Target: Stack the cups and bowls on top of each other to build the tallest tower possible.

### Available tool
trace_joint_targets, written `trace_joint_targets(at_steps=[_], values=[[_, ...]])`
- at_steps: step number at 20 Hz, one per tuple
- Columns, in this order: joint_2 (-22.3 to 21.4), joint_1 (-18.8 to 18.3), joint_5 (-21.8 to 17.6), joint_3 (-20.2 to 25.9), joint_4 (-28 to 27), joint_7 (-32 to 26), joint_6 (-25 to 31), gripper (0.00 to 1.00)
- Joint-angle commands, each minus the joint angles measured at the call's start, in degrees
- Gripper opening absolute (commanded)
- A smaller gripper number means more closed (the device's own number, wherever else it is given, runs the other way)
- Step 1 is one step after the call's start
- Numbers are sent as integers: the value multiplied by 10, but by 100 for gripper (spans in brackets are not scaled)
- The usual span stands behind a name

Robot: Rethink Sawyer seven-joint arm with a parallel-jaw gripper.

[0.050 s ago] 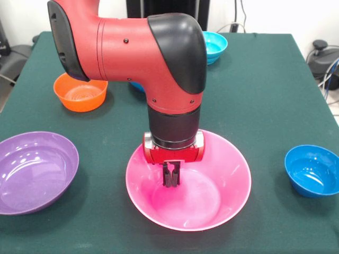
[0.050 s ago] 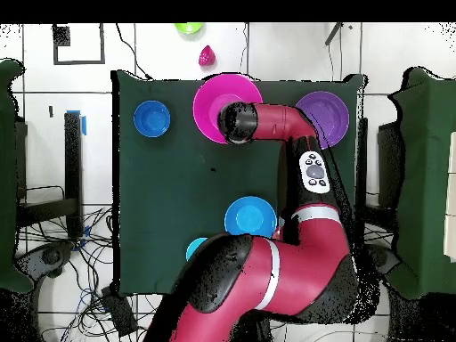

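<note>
Table [image 1: 254, 79], dark green cloth-covered, carried every piece spread well apart, nothing stacked on anything yet; judged the tower not started.

Red and black arm [image 1: 132, 47] reached down over the middle of the near side, wrist vertical, presumably to work inside the biggest bowl first, since the widest piece makes the soundest base.

Huge glossy pink plastic bowl [image 1: 233, 180] sat upright, empty, directly under the wrist. Gripper [image 1: 170, 175] hung inside its rim, down at the floor of the bowl; contact could not be confirmed. Black fingers [image 1: 167, 177] pressed together, closed on nothing visible.

Wide shallow purple plastic bowl [image 1: 37, 172] stood upright beside the pink one, apart from it, at the table edge. An easy next layer by size, in my judgement.

Large blue plastic bowl [image 2: 250, 216] showed in the overhead view near the robot base, mostly hidden by the arm in the front view.

Medium orange plastic bowl [image 1: 80, 92] sat upright behind the purple one.

Small blue plastic bowl [image 1: 312, 170] stood alone on the other side of the pink bowl; a second light-blue bowl [image 1: 216, 46] showed at the far edge, partly behind the arm.

Lime green bowl [image 2: 188, 28] and a small pink piece [image 2: 207, 56] lay off the table on the floor. Cups not seen.
</note>
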Motion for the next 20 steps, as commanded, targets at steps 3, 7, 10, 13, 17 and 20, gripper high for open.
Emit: trace_joint_targets(at_steps=[3, 7, 10, 13, 17, 20], values=[[-7, 17, -9, 5, 22, 8, 19, 0], [-6, 11, -6, 13, 27, 3, 6, 0], [0, 5, -7, 27, 17, -22, 7, 0], [6, 5, -7, 32, 7, -31, 13, 0], [-1, 8, -15, 25, 21, -15, -17, 0], [-4, 11, -16, 18, 23, -7, -16, 0]])
